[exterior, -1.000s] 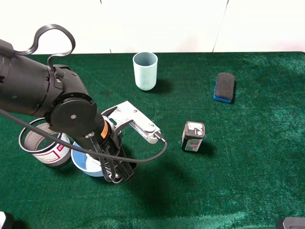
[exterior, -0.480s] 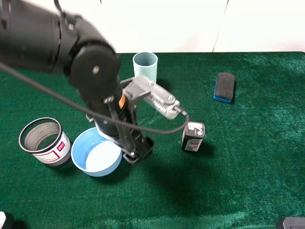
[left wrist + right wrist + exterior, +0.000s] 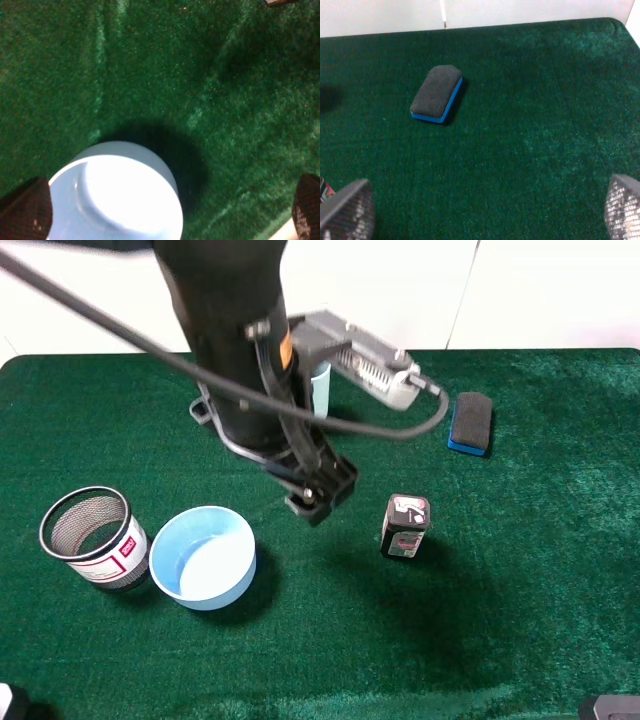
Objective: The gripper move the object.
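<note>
The light blue bowl (image 3: 203, 558) with a whitish inside stands upright on the green cloth, next to the mesh cup. It also shows in the left wrist view (image 3: 120, 197). My left gripper (image 3: 320, 490) hangs above the cloth, up and to the right of the bowl, clear of it. In the left wrist view the left gripper (image 3: 165, 212) is open and empty, with its fingertips (image 3: 25, 215) wide apart. My right gripper (image 3: 485, 210) is open and empty, low at the front right, over bare cloth.
A black wire-mesh cup (image 3: 92, 537) stands left of the bowl. A pale teal cup (image 3: 321, 390) is partly hidden behind the left arm. A small black box (image 3: 405, 526) stands right of the gripper. A blue-black eraser (image 3: 471, 423) lies at the back right, also in the right wrist view (image 3: 436, 93).
My left gripper was at the bowl's rim, then came off it and rose up and to the right. The bowl stays beside the mesh cup.
</note>
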`<state>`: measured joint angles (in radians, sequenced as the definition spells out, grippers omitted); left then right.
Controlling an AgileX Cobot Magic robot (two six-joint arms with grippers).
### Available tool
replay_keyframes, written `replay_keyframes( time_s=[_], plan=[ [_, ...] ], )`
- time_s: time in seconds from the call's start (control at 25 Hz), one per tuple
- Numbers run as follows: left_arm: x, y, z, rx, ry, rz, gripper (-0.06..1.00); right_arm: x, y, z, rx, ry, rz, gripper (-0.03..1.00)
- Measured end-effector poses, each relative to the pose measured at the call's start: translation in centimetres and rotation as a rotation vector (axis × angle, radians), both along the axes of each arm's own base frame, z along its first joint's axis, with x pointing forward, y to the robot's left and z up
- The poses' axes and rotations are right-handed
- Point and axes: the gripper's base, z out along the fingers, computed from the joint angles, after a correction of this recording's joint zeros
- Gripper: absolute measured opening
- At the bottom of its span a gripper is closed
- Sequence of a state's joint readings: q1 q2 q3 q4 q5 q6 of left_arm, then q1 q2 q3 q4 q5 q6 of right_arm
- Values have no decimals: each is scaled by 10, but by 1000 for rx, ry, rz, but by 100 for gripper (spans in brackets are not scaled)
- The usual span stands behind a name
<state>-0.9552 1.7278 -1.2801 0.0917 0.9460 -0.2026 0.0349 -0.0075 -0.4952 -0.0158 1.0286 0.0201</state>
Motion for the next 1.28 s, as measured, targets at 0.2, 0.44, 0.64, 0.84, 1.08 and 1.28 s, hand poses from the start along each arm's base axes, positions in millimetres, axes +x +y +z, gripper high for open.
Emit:
replay_keyframes(
  time_s=[0.2,0.44,0.64,0.84,1.08,1.28],
  plan=[
    [12,8,27,-7,4,44,99,0,0,0,0,0,0,69],
    [18,39,67,-79,-54,116,99,0,0,0,0,0,0,69],
    [15,84,105,-96,-115,197,99,0,0,0,0,0,0,69],
    [7,119,136,-147,-214,221,99,0,0,0,0,0,0,69],
    [-9,151,164,-197,-319,218,99,0,0,0,0,0,0,69],
    [-32,173,166,-213,-349,235,99,0,0,0,0,0,0,69]
  ],
)
